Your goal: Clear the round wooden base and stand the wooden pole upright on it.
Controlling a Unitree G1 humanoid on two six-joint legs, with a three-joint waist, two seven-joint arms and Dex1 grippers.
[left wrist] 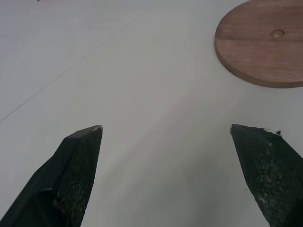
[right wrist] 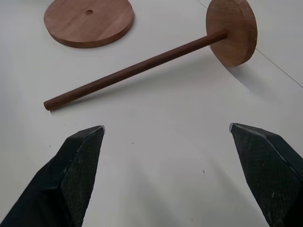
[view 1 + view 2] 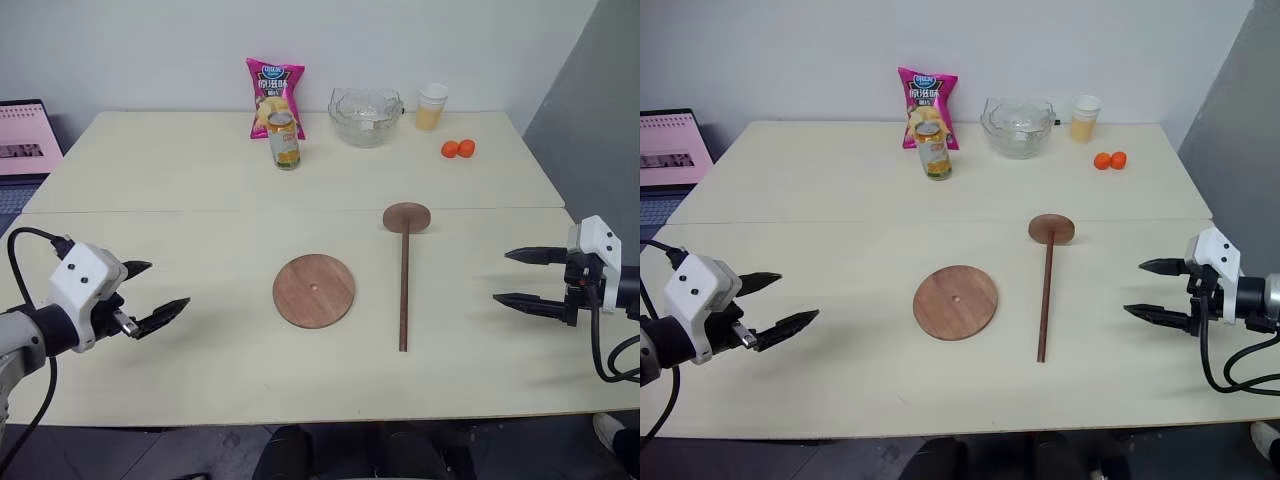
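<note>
Left gripper (image 3: 158, 290) hovers over the table (image 3: 180, 370) near its left front edge, fingers spread wide, nothing between them. Right gripper (image 3: 520, 278) hovers near the right front edge, fingers also spread wide and empty, pointing inward toward the middle.

Bare tabletop lies between each gripper and the wooden parts. A seam runs across the table just behind the pole's disc end.

Along the back edge: glass bowl (image 3: 366, 116), contents cannot be told; plastic cup (image 3: 431, 107) with yellowish liquid; two small orange fruits (image 3: 458, 149) beside it. Pink chip bag (image 3: 275, 96) stands upright with a drink can (image 3: 284, 140) just in front of it. A laptop (image 3: 25, 150) sits off the left back corner.

Round wooden base (image 3: 314, 290) lies flat mid-table with nothing on it, centre hole visible, between the two grippers and nearer the left one.

Wooden pole (image 3: 404, 290) lies on its side just right of the base, not touching it. Its disc end points to the back, its free end to the front edge. It lies well inward of the right gripper.
</note>
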